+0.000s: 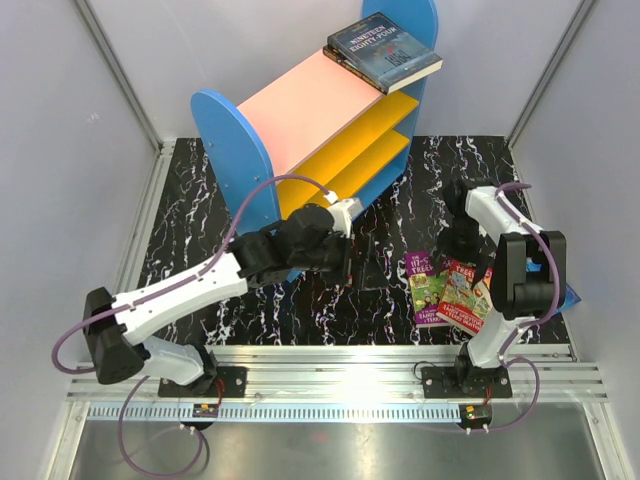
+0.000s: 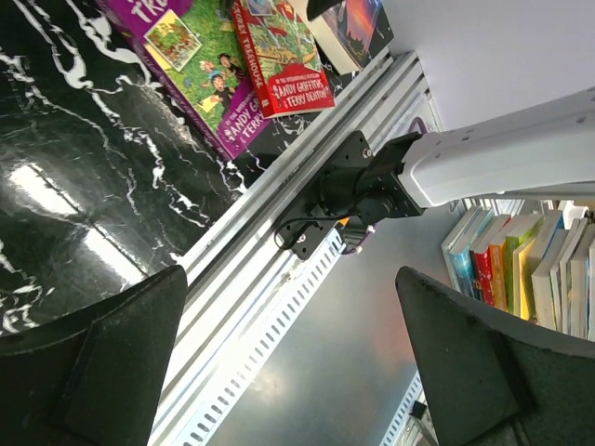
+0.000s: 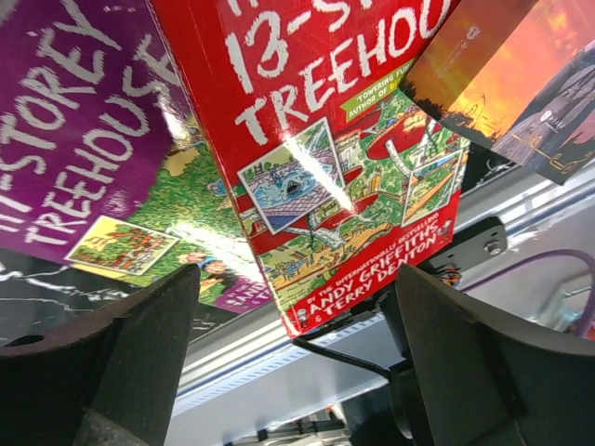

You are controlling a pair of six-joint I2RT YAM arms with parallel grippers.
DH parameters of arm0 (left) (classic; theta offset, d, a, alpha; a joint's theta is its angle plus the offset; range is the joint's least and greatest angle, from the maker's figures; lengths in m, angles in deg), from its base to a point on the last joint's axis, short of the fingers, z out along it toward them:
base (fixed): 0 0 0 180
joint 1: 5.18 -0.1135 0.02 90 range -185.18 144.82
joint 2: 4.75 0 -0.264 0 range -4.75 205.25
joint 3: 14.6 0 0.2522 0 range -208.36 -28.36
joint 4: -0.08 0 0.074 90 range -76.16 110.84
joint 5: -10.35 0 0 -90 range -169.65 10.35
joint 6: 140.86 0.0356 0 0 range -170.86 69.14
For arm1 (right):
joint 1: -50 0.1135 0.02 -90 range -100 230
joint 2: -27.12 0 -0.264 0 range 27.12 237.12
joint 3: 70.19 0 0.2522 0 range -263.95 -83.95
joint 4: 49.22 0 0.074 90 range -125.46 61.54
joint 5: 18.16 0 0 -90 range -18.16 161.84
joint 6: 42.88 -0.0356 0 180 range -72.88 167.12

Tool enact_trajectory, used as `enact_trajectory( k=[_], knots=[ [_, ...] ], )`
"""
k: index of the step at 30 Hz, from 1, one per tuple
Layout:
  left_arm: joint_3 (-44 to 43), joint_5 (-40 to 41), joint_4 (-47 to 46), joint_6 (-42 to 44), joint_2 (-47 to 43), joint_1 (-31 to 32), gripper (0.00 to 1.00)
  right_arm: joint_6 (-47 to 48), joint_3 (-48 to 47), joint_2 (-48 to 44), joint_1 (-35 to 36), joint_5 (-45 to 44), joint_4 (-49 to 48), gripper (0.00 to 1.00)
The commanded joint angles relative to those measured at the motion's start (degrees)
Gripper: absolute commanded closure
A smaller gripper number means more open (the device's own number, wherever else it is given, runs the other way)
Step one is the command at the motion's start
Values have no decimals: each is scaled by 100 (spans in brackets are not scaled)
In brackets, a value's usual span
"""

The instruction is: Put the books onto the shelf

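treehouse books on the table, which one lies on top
The red 13-Storey Treehouse paperback: its edge overlaps the purple Treehouse paperback, which lies partly beneath it.

books (image 3: 325,186): glossy paper; table (image 1: 185,222): polished, marbled; rail (image 1: 340,365): ribbed metal

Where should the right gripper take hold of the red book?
Its left long edge, on the purple book's side: the red book lies partly on the purple book, so that edge seems lifted, and the open right gripper hangs just above it.
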Motion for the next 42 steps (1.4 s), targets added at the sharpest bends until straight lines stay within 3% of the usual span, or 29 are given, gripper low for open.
enact_trajectory(
  k=[1,9,12,13,16,20,22,23,26,33,42],
  knots=[
    [392,141,-439,-136,-508,-191,1,173,-9,72,221,-303,194,7],
    [902,255,-641,-286,-1027,-403,1,173,96,773,688,-373,124,12],
    [946,299,-650,-329,-1132,-412,1,85,122,1133,873,-549,115,20],
    [964,316,-650,-364,-1158,-412,1,59,122,1231,882,-619,141,28],
    [1043,351,-659,-426,-1299,-412,1,76,52,1688,882,-768,185,39],
    [1227,535,-580,-488,-1571,-412,1,6,-35,1979,882,-962,325,63],
    [1324,615,-545,-523,-1800,-412,1,32,-53,2075,873,-954,335,69],
    [1412,694,-519,-532,-1887,-412,1,32,-88,2111,882,-980,378,79],
    [1561,800,-466,-549,-2108,-429,1,6,-132,2330,882,-1068,431,98],
    [1615,782,-334,-488,-2249,-499,1,32,-378,2218,890,-1252,492,100],
    [1386,221,-878,-312,-1828,-508,1,-143,-2653,794,1162,-436,1380,100]
  ],
)
